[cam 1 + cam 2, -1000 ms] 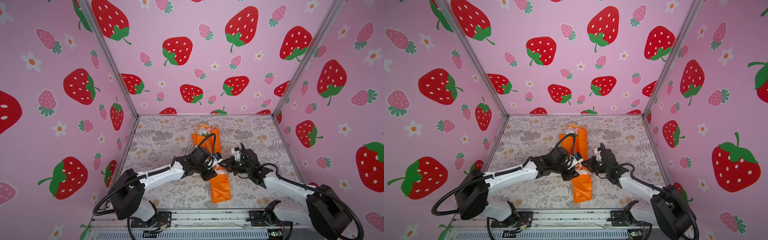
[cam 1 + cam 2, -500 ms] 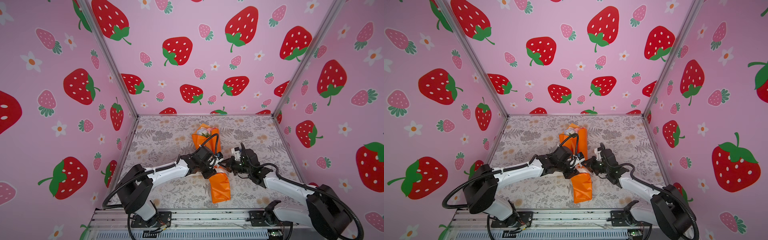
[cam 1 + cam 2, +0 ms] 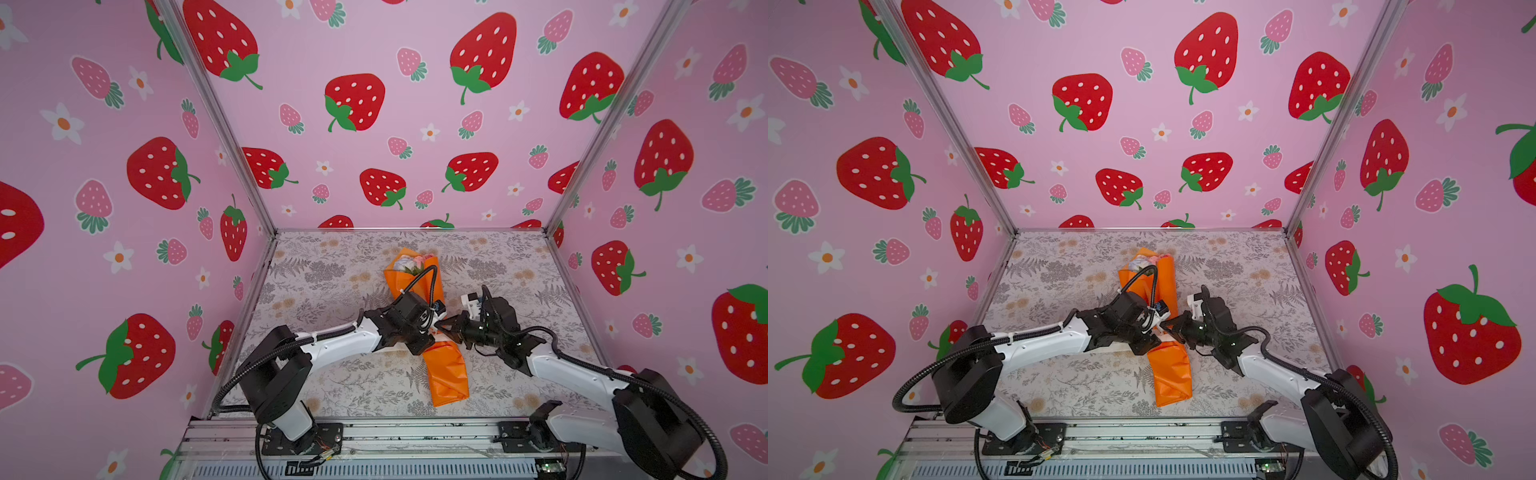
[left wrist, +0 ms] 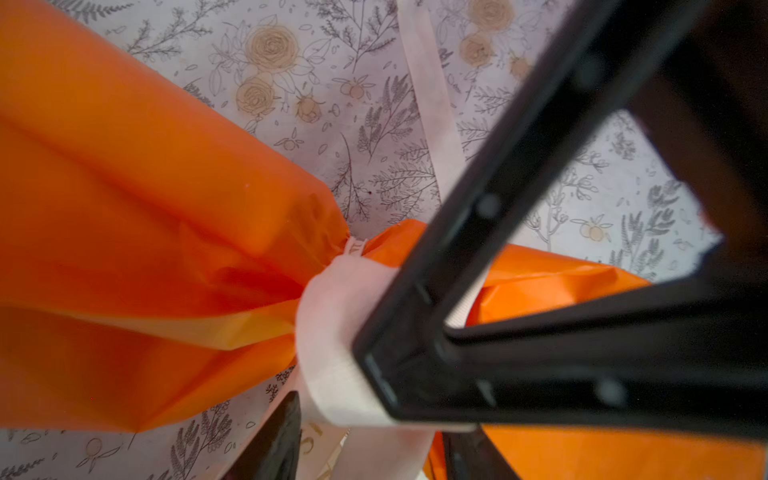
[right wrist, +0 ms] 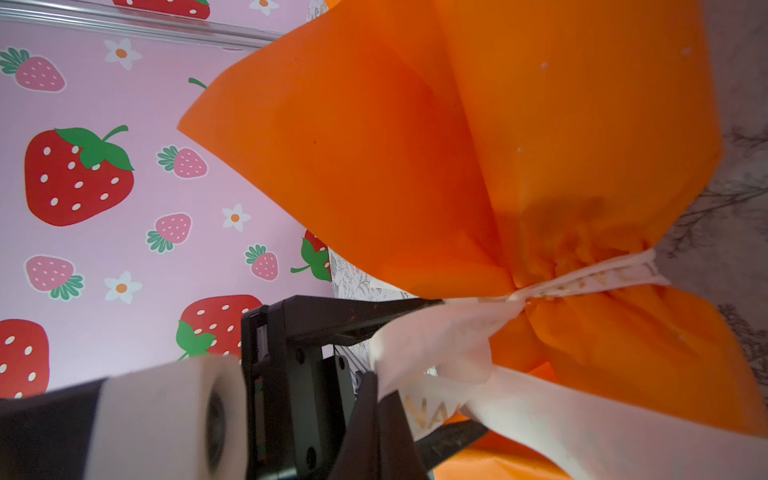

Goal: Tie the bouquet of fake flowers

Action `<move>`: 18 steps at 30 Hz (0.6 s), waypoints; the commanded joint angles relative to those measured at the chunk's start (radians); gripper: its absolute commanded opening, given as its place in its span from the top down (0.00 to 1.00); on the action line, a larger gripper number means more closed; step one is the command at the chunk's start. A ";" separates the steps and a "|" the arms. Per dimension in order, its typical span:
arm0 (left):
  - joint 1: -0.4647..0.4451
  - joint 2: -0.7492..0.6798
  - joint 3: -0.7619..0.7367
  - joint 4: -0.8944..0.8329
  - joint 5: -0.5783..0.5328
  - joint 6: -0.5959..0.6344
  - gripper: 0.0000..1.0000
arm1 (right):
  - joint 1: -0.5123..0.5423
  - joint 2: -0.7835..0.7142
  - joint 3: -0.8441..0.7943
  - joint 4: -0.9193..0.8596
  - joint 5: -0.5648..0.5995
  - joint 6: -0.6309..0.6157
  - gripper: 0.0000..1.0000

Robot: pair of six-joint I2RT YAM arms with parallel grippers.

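Observation:
The bouquet of fake flowers (image 3: 446,370) (image 3: 1171,374) lies on the table in orange paper, its blooms (image 3: 411,262) at the far end. A cream ribbon (image 4: 332,332) (image 5: 436,345) cinches its waist. Both grippers meet there. My left gripper (image 3: 430,337) (image 3: 1152,337) (image 4: 370,453) stands open, its fingers either side of a ribbon band. My right gripper (image 3: 439,327) (image 3: 1165,327) (image 5: 386,411) is shut on a ribbon end with gold lettering, right beside the knot. The stems are hidden inside the paper.
Pink strawberry walls (image 3: 124,249) close in at the left, back and right. A metal rail (image 3: 374,432) runs along the table's front edge. A loose ribbon tail (image 3: 397,352) lies on the floral tablecloth (image 3: 332,270) under my left arm.
My left arm has swung a little to the right, bringing its gripper closer over the bouquet's waist. The right arm has stayed put, but the bouquet's near end has shifted a little to the right.

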 commanded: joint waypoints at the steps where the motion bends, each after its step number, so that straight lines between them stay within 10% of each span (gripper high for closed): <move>1: -0.001 -0.001 0.026 0.057 -0.061 -0.034 0.47 | 0.006 -0.021 -0.012 0.034 -0.009 0.026 1.00; 18: -0.002 -0.077 -0.052 0.121 0.051 -0.062 0.63 | 0.004 -0.121 -0.024 -0.238 0.052 -0.069 1.00</move>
